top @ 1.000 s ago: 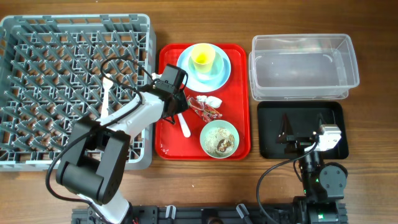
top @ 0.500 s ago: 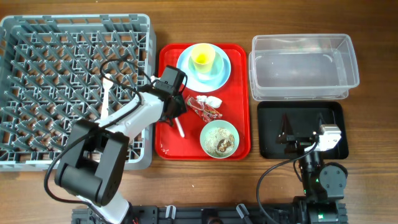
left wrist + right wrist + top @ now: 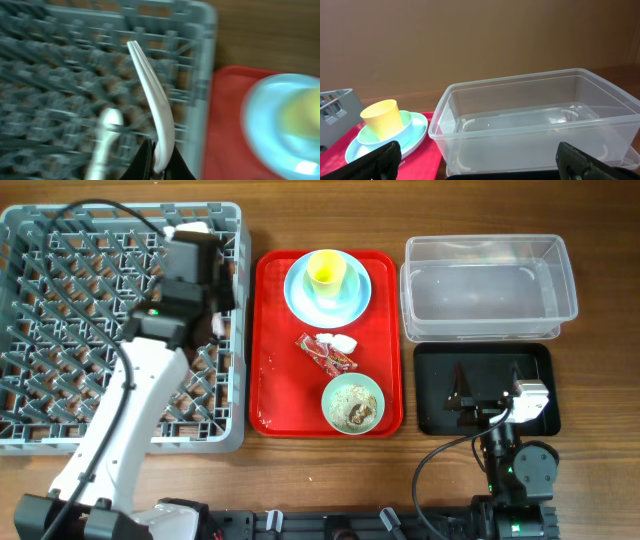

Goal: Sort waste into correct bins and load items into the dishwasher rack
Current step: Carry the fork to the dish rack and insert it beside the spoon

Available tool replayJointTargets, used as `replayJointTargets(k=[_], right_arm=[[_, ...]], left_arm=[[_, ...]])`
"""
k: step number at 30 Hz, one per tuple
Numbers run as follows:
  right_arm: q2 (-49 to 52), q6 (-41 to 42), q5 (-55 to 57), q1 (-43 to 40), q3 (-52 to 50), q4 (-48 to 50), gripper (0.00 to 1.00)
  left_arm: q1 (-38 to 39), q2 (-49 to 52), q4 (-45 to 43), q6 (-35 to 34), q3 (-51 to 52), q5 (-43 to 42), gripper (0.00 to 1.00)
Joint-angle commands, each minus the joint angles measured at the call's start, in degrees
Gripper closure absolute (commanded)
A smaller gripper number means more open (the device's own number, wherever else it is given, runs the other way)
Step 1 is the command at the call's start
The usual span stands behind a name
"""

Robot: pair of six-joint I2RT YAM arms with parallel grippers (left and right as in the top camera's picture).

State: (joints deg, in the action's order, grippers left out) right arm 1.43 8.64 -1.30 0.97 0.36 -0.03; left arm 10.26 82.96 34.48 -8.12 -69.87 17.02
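My left gripper point(image 3: 159, 160) is shut on a white plastic utensil point(image 3: 157, 110); spoon or fork, I cannot tell. It hangs over the right side of the grey dishwasher rack point(image 3: 60, 330), where the overhead view shows the gripper point(image 3: 217, 318). Another white utensil point(image 3: 107, 135) lies in the rack just left of it. On the red tray point(image 3: 275, 395) stand a blue plate point(image 3: 296, 290) carrying a yellow cup point(image 3: 326, 272), a bowl of crumbs point(image 3: 353, 402), a red wrapper point(image 3: 325, 355) and a white paper scrap point(image 3: 343, 342). My right gripper point(image 3: 477, 162) is open over the black tray point(image 3: 435, 395).
The clear tub point(image 3: 410, 280) stands behind the black tray at the right. In the right wrist view the tub point(image 3: 520, 125) fills the front, with the cup point(image 3: 382, 120) sitting in a mint bowl point(image 3: 407, 125) to its left. Bare wood surrounds the containers.
The left gripper shut on the white utensil on the red tray, lifted it and swung left over the rack. The right arm has not moved.
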Motion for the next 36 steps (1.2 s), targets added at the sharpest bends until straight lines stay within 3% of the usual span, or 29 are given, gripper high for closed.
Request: replayJointTargets(k=[1,7,16,18,20,21,28,31,32,34,36], right_arm=[[-0.09,-1.01,-0.48,0.28,-0.07,0.22,0.00],[-0.09,-1.03,-0.48,0.28,-0.07,0.22,0.00],[-0.09,-1.03,-0.48,0.28,-0.07,0.22,0.00],[-0.09,-1.01,-0.48,0.28,-0.07,0.22,0.00],[-0.09,-1.01,-0.48,0.28,-0.07,0.22,0.00],[-0.09,-1.01,-0.48,0.28,-0.07,0.22,0.00],[-0.09,-1.01,-0.48,0.28,-0.07,0.22,0.00],[-0.09,-1.01,-0.48,0.28,-0.07,0.22,0.00],[-0.09,-1.01,-0.48,0.28,-0.07,0.22,0.00],[-0.09,-1.01,-0.48,0.28,-0.07,0.22,0.00],[-0.09,-1.01,-0.48,0.28,-0.07,0.22,0.00]], left_arm=[[-6.29,3.54,-0.33,14.19,-0.44,1.77,0.96],[-9.44,9.07,1.14,14.14,-0.42,-0.17,0.96],[-9.42,9.66,2.64,13.66,-0.28,-6.34,0.91],[-9.42,9.70,2.45,13.68,0.04,-6.25,0.68],[-9.42,9.68,2.14,13.68,0.04,-5.99,0.55],[-9.42,9.68,1.79,13.68,0.04,-5.79,0.53],[-8.28,7.80,0.85,10.47,0.04,-5.66,0.56],[-7.50,7.30,1.97,7.93,0.04,-5.64,0.77],[-7.48,7.54,3.10,7.65,0.11,-5.64,0.76],[-7.48,8.35,4.61,7.61,0.57,-5.68,0.61],[-7.48,9.46,4.37,6.91,0.81,-5.90,0.59]])
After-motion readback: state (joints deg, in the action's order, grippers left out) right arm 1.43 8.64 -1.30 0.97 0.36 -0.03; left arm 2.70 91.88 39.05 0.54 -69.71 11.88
